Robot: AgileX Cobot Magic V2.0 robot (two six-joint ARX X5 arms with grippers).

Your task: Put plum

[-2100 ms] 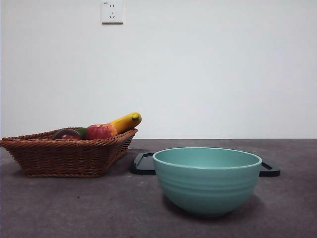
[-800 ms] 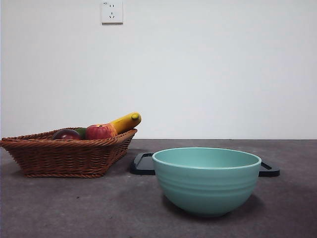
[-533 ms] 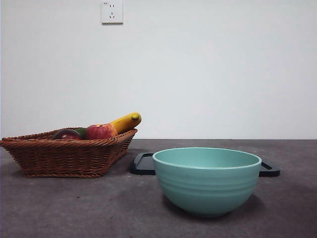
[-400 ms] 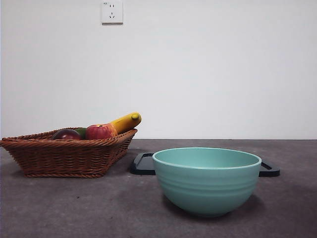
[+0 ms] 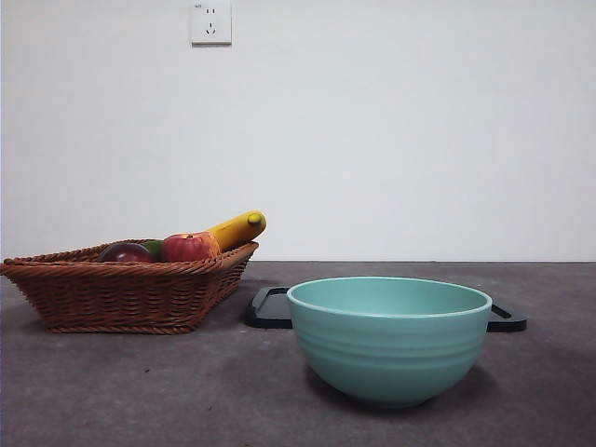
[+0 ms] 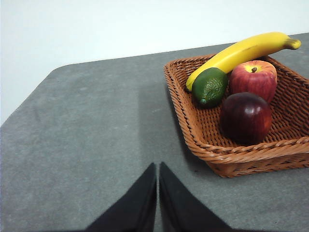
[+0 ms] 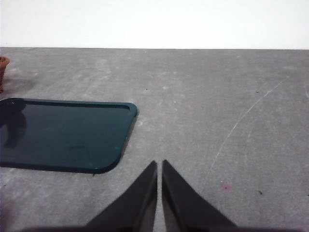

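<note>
The left gripper [image 6: 158,166] hangs above bare grey table [image 6: 87,135] with its two black jaws pressed together, holding nothing. Just beyond its tips and off to one side stands a woven wicker basket [image 6: 193,130], whose nearest corner lies a short way from the jaws. Inside the basket, the plum [image 6: 246,117] is the fruit closest to this gripper, dark maroon and glossy, resting against the near rim. Behind the plum sits a red-yellow apple [image 6: 253,79], touching it or nearly so; beside the apple lies a green fruit [image 6: 209,86], and a banana [image 6: 241,50] stretches across the far side over both. The right gripper [image 7: 159,166] likewise has its jaws closed together and empty, poised over the table well apart from the basket, with a dark flat tray [image 7: 63,133] lying near its tips to one side. In the front view neither arm shows; a teal bowl [image 5: 389,338] stands in front of the tray, apart from the basket.
</note>
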